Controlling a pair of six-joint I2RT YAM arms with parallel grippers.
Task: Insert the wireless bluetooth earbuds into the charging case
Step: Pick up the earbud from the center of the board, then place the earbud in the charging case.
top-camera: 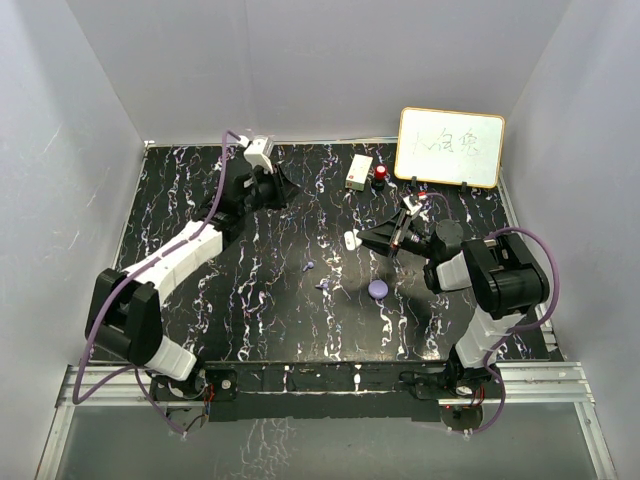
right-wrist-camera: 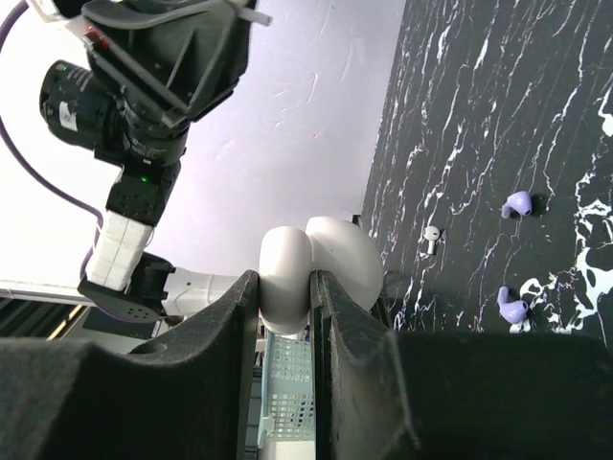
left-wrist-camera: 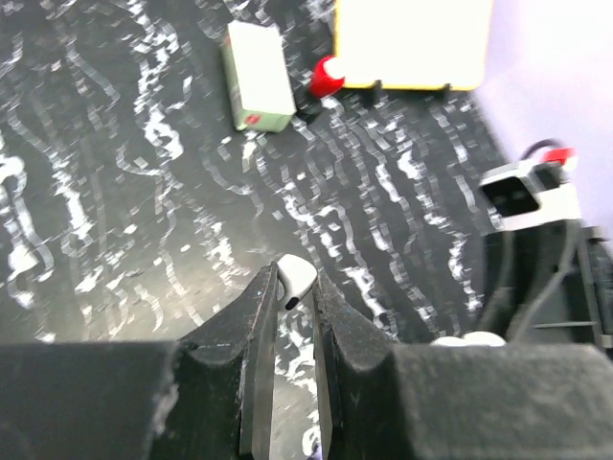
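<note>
The table (top-camera: 250, 300) is black, veined all over with white marbling and faint purple flecks. On it two of the earbuds (right-wrist-camera: 516, 203) are lilac, as is the round puck (top-camera: 377, 289) at 5 o'clock from centre in the top view. The charging case (right-wrist-camera: 321, 264) is plain white between the black fingers of the right gripper (right-wrist-camera: 285, 280), and at 1 o'clock stand a white whiteboard (top-camera: 450, 148) with a yellowish frame and dark scribbles, a white box (top-camera: 359, 171) and a red knob (top-camera: 381, 172).
</note>
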